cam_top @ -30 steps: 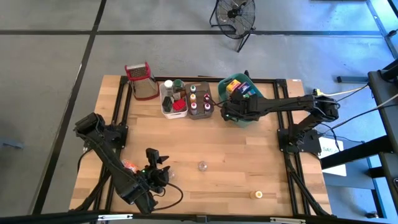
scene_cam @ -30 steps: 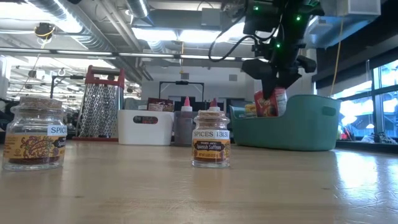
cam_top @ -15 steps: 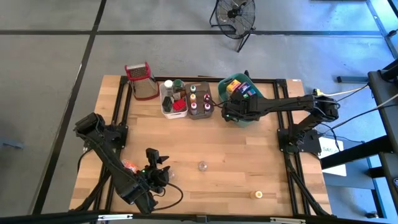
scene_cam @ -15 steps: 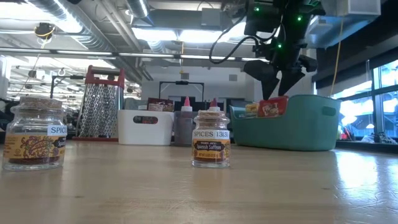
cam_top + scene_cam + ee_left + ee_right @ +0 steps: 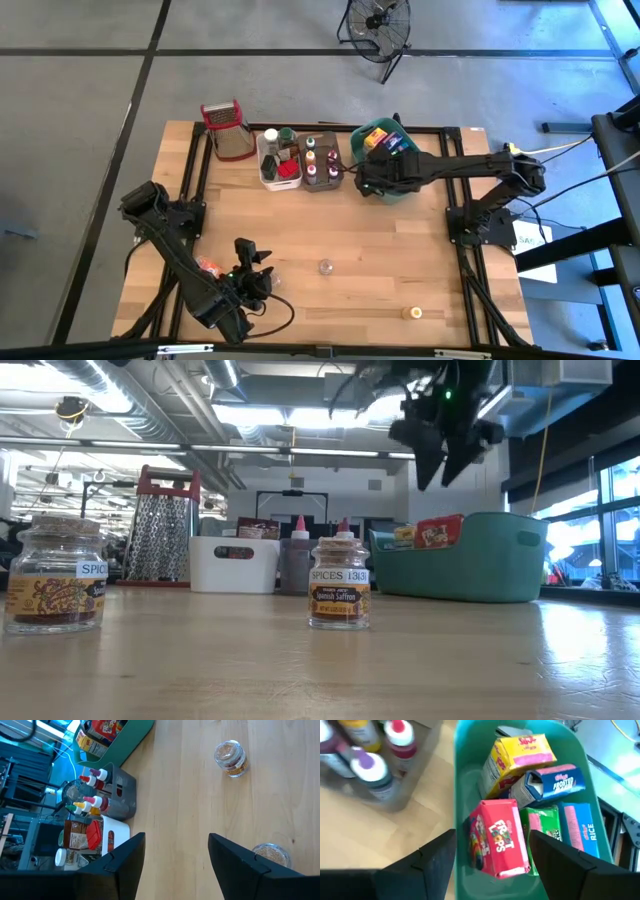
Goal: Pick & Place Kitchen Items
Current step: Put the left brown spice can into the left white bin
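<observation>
My right gripper (image 5: 492, 837) (image 5: 447, 463) hangs open above the teal bin (image 5: 458, 780) (image 5: 500, 560), touching nothing. Below it a red cereal box (image 5: 498, 837) (image 5: 438, 531) lies tilted in the bin, leaning against a yellow box (image 5: 516, 755), a blue box (image 5: 551, 781) and a green one (image 5: 542, 822). My left gripper (image 5: 176, 837) (image 5: 264, 283) waits open near the table's front left, above bare wood. Two spice jars (image 5: 231, 759) (image 5: 270, 855) stand upright on the table in front of it.
A steel grater (image 5: 228, 130) stands at the far left. Beside it are a white bin (image 5: 278, 172) and a brown bin (image 5: 322, 176) holding bottles. Spice jars (image 5: 325, 266) (image 5: 411, 313) stand on the open wood toward the near edge. An orange item (image 5: 207, 266) lies beside my left arm.
My right gripper has opened and let go of the red cereal box, then risen above the teal bin. The box, held upright a second ago, has dropped and tipped over, and lies tilted in the bin.
</observation>
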